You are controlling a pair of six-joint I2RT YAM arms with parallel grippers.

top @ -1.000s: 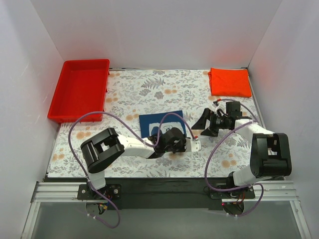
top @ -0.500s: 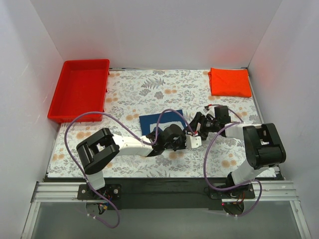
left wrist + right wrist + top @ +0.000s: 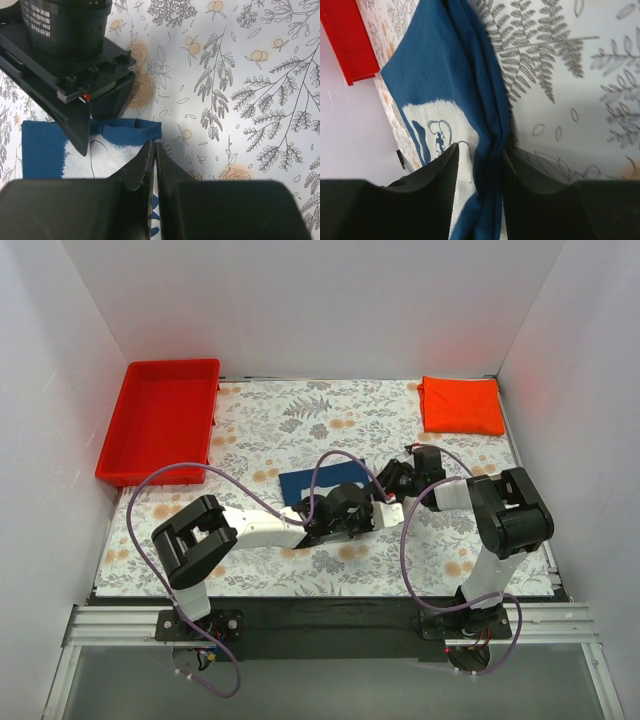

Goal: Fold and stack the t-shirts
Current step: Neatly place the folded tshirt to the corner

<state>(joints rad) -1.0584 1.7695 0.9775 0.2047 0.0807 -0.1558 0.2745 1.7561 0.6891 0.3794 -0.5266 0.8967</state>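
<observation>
The navy t-shirt (image 3: 318, 483) with a white cartoon print lies folded mid-table, partly under my left arm. The left gripper (image 3: 154, 145) is shut, its tips pinching the shirt's (image 3: 45, 150) right edge, which is lifted. My right gripper (image 3: 480, 150) straddles the thick folded edge of the navy shirt (image 3: 435, 65). Its right finger touches the fold and a gap is left at the other finger. In the top view both grippers meet there, left (image 3: 385, 512) and right (image 3: 392, 480). The orange-red t-shirt (image 3: 460, 405) sits folded at the back right.
A red plastic tray (image 3: 160, 420) stands at the back left, half off the flowered cloth (image 3: 300, 420) that covers the table. White walls close in both sides and the back. Purple cables loop over both arms.
My right gripper has travelled left to the navy shirt's right edge and its jaws have narrowed around the fold. The left gripper, still shut, has stayed at that same edge.
</observation>
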